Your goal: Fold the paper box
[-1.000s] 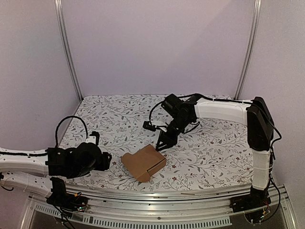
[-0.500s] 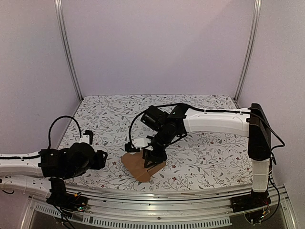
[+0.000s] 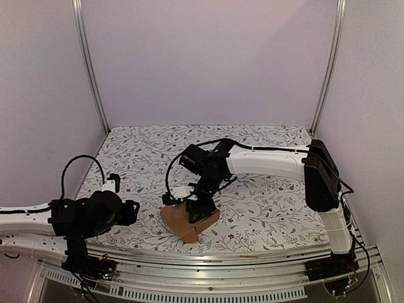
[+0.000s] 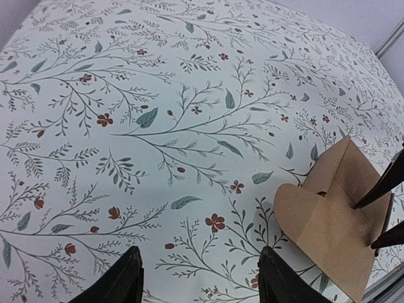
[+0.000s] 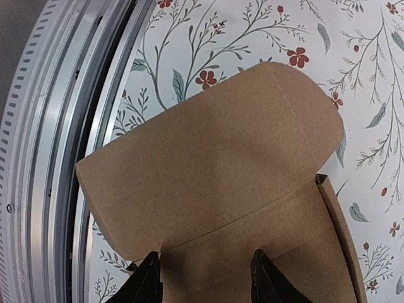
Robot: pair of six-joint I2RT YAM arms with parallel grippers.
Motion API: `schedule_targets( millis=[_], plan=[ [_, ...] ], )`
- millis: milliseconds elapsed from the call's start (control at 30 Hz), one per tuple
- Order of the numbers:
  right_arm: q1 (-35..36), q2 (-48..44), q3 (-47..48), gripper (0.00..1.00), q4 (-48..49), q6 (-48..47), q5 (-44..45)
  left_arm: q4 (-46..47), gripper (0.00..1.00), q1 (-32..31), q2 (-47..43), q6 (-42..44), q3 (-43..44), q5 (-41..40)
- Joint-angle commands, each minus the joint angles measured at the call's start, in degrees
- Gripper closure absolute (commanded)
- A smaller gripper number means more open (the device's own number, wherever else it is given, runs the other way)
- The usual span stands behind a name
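The paper box is a plain brown cardboard carton lying near the table's front edge, its rounded flap spread toward the rail. My right gripper is open, its fingertips pressed down on the box top just behind the flap's crease. In the right wrist view the box fills much of the frame and both fingertips rest on the cardboard. My left gripper is open and empty over bare cloth, left of the box. In the top view the left gripper sits at the front left.
The table is covered by a white floral cloth. A metal rail runs along the front edge just beyond the box flap, and it also shows in the right wrist view. Lilac walls enclose the back and sides.
My right arm has swung from the table's middle toward the front and lowered its open gripper onto the box. The box stayed in place. The left arm drew back a little to the left.
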Motion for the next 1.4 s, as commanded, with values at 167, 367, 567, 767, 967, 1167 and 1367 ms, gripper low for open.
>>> schedule_targets(
  millis=[167,367,567,767,967,1167,1367],
  plan=[
    [-0.6,1.0,1.2,0.53,-5.7,-0.2,0.2,-0.6,0.39,0.3,-0.5,-0.3,-0.9,-0.9],
    [-1.8,-7.2,0.1,0.52,-5.0,0.5,-1.6,-0.4,0.39,0.3,-1.1,-0.1,-0.6,-1.4],
    [-5.7,-10.6,-4.3,0.54,-0.3,3.0,0.4,0.6,0.39,0.3,0.4,-0.8,-0.9,-0.9],
    [-9.6,-8.5,-6.6,0.59,2.1,5.4,2.4,1.2,0.39,0.3,2.8,-0.3,-0.1,-0.3],
    [-12.3,-5.2,-5.6,0.64,2.4,9.0,1.1,2.6,0.39,0.3,3.9,0.3,0.2,-0.2],
    [-13.7,-4.0,-6.6,0.66,1.8,10.3,-4.8,2.7,0.39,0.3,4.4,0.1,0.0,0.1],
    [-14.1,-4.5,-7.2,0.62,1.3,12.3,-11.3,3.9,0.39,0.3,4.9,0.2,-0.3,-0.1]
  ],
)
